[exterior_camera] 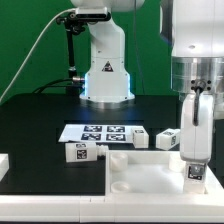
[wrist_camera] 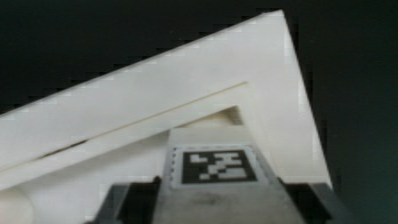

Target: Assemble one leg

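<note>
My gripper point(exterior_camera: 194, 160) is at the exterior view's right, shut on a leg point(exterior_camera: 196, 173), a small white block with a black-and-white tag. It holds the leg upright over the right corner of the wide white tray-shaped piece point(exterior_camera: 140, 172). In the wrist view the leg point(wrist_camera: 221, 160) sits between my dark fingers point(wrist_camera: 135, 202), tag facing the camera, with the corner of the tray-shaped piece point(wrist_camera: 178, 95) right beyond it. I cannot tell whether the leg touches the piece. Two more legs lie on the table, one point(exterior_camera: 82, 152) on the left and one point(exterior_camera: 167, 140) behind the tray-shaped piece.
The marker board point(exterior_camera: 98, 131) lies flat behind the parts, and another white block point(exterior_camera: 136, 139) lies at its right end. The arm's white base point(exterior_camera: 105, 75) stands at the back. A white part point(exterior_camera: 4, 166) shows at the left edge. The table is black.
</note>
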Robot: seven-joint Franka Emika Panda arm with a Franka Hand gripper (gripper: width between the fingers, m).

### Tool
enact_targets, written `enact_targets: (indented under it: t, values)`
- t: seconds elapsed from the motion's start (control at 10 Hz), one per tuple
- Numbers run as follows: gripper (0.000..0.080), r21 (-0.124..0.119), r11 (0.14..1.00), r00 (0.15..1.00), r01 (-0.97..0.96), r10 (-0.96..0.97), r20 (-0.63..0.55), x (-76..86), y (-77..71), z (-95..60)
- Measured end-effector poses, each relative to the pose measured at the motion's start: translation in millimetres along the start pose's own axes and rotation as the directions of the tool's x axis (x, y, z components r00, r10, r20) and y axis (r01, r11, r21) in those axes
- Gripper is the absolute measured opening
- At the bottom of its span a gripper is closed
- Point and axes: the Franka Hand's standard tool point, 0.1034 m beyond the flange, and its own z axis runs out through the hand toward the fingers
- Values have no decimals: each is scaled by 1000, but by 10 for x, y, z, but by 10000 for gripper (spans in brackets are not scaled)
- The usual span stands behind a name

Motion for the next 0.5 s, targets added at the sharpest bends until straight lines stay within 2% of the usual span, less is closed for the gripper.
enact_targets:
  t: [0.1,0.2,0.3,0.4,0.5]
  values:
    - [433,1,1000,1000,7,-7,1,-4,-5,-10]
    - [433,16,999,999,39,-39,16,-44,-43,-142]
    - [598,28,998,998,50,-50,32,-70,-65,-293]
    - [634,32,998,998,50,-51,37,-70,-73,-336]
    - [645,28,998,998,50,-51,31,-59,-60,-288]
